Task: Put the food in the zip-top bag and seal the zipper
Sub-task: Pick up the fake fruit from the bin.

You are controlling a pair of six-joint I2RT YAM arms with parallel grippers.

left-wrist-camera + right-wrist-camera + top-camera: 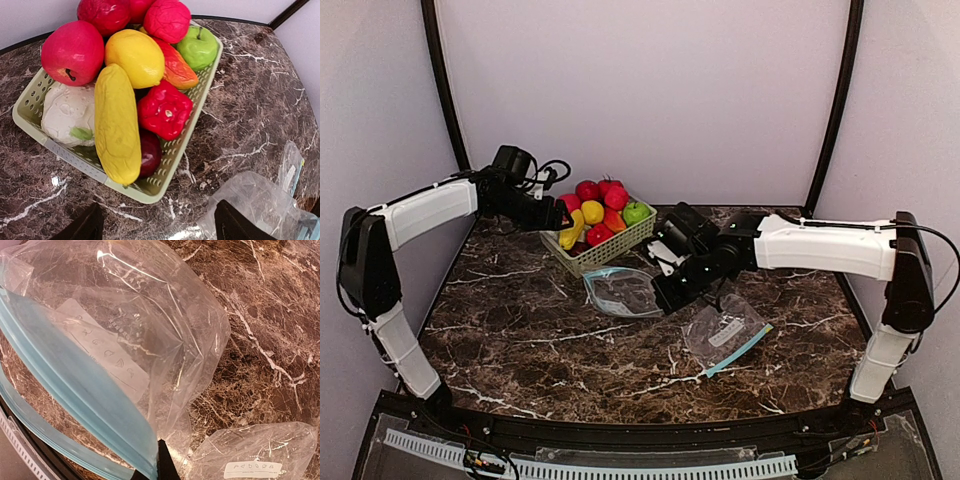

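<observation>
Here, glossy bright food (135, 55) heaped upper left, left claw (157, 215) wide above, right claw (665, 297) clamping clear zip-top bag (620, 292).

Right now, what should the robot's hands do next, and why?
Probably lower the left gripper onto the long yellow toy in the basket and close. Its jaws stand open by that basket, the zip-top bag looks empty, and the right gripper holds its rim.

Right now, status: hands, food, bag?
Left hand open over glossy plastic toy fruits and vegetables in pale green slatted basket. Right hand shut on clear zip-top bag, empty. Second clear bag nearby.
</observation>
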